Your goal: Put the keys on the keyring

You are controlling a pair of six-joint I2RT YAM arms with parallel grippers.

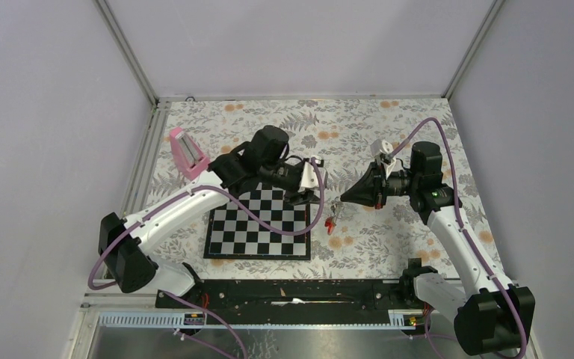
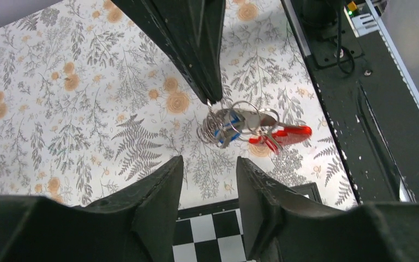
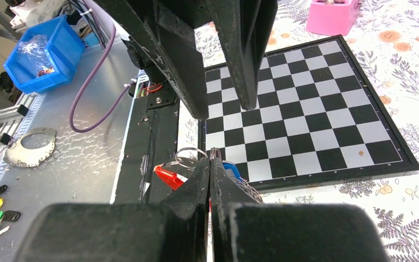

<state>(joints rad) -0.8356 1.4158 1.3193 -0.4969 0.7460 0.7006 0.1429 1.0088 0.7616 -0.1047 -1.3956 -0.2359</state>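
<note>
Pale lavender walls (image 1: 45, 112) close in the scene on three sides, with aluminium posts (image 1: 127, 52) running up the two far corners. The bench (image 1: 389, 127) is covered by a cloth printed with grey ferns and orange blossoms. A black rail (image 1: 306, 292) carrying both arm bases runs along its near edge, and past the rail lies a scuffed grey metal sheet (image 3: 87, 158) with a blue bin (image 3: 38, 54) on it. A black-framed chessboard (image 1: 258, 232) lies flat on the cloth in front of the left arm, and a pink wedge-shaped block (image 1: 187, 153) stands near the bench's left edge, close to the board. The left pincer (image 2: 208, 161) is parted with nothing between its fingers and points at the right one from close by. The right pincer (image 3: 209, 161) is pressed tight on the thin wire of the keyring (image 2: 208, 131), which hangs from its tip, raised off the cloth just to the right of the board. In the same bunch dangle the blue-tagged key (image 2: 228, 130) and the red-tagged key (image 2: 286, 135). Whether each is fully threaded on the ring cannot be told.
</note>
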